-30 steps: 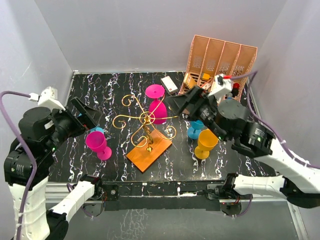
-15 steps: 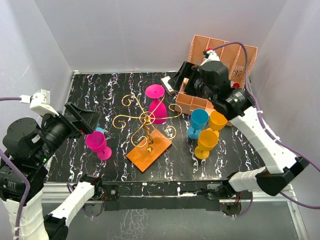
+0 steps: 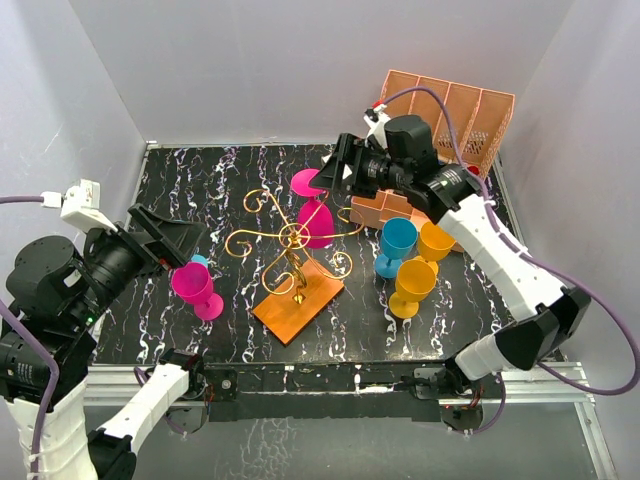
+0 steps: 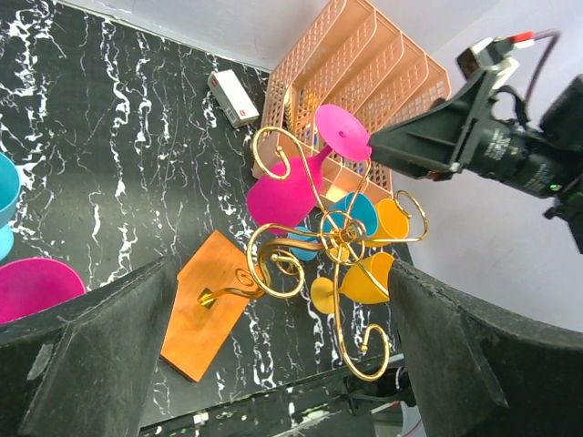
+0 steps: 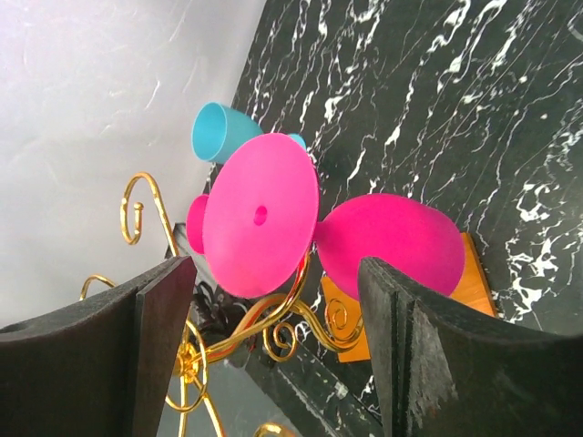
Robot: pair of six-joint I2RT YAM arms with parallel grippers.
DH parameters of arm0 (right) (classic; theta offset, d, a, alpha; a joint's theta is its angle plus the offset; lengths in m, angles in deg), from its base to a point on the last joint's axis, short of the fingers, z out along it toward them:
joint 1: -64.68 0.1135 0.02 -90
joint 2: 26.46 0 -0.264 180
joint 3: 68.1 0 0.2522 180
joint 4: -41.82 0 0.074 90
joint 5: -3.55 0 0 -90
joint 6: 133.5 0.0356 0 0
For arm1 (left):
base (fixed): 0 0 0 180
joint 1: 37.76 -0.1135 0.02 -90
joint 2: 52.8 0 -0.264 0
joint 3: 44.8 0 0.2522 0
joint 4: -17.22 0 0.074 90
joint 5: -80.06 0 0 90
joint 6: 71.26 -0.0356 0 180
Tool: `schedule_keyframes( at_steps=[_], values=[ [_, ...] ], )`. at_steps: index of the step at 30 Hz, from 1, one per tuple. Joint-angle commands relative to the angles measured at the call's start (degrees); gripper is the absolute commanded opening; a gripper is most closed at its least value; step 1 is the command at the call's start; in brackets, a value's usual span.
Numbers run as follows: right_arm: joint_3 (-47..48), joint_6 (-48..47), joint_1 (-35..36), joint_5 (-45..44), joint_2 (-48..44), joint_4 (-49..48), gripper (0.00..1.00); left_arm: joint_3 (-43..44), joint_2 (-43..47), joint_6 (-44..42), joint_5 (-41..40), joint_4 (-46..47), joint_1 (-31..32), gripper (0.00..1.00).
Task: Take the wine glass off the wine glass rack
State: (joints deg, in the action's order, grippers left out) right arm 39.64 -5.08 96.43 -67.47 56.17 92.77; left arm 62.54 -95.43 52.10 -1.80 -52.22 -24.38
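The gold wire wine glass rack (image 3: 290, 238) stands on its orange base (image 3: 298, 297) mid-table. A magenta wine glass (image 3: 317, 218) hangs upside down on a rear arm of the rack, foot up. My right gripper (image 3: 335, 178) is open, just right of the foot and level with it. In the right wrist view the glass (image 5: 392, 241) and its foot lie between my open right gripper (image 5: 278, 269) fingers, apart from both. My left gripper (image 3: 185, 235) is open and empty left of the rack. In the left wrist view, my left gripper (image 4: 282, 364) frames the rack (image 4: 319, 241) and the glass (image 4: 282, 196).
A salmon slotted organiser (image 3: 440, 130) stands at the back right, with a small white box (image 3: 340, 168) beside it. A blue glass (image 3: 395, 245) and two yellow glasses (image 3: 412, 285) stand right of the rack. A magenta glass (image 3: 195, 285) and a blue one stand at the left.
My right arm has swung back and then left, bringing its open gripper to the hanging glass's foot. My left arm drew back a little, then stayed still.
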Motion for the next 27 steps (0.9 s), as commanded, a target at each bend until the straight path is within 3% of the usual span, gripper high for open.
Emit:
schedule_keyframes(
  at_steps=[1, 8, 24, 27],
  values=[
    [2.0, 0.0, -0.2, 5.5, 1.6, -4.0, 0.77, -0.4, 0.3, 3.5, -0.1, 1.4, 0.3, 0.97],
    [0.6, -0.4, -0.2, 6.4, 3.4, -5.2, 0.73, -0.5, 0.1, 5.7, -3.4, -0.1, 0.2, 0.97],
    [-1.1, 0.3, -0.2, 4.6, 3.3, -4.7, 0.31, -1.0, -0.6, 4.6, -4.5, -2.5, 0.3, 0.97],
    [-0.3, 0.0, -0.3, 4.4, 3.4, -3.6, 0.28, -1.5, -0.2, 4.7, -4.0, -1.9, 0.2, 0.97]
  ],
)
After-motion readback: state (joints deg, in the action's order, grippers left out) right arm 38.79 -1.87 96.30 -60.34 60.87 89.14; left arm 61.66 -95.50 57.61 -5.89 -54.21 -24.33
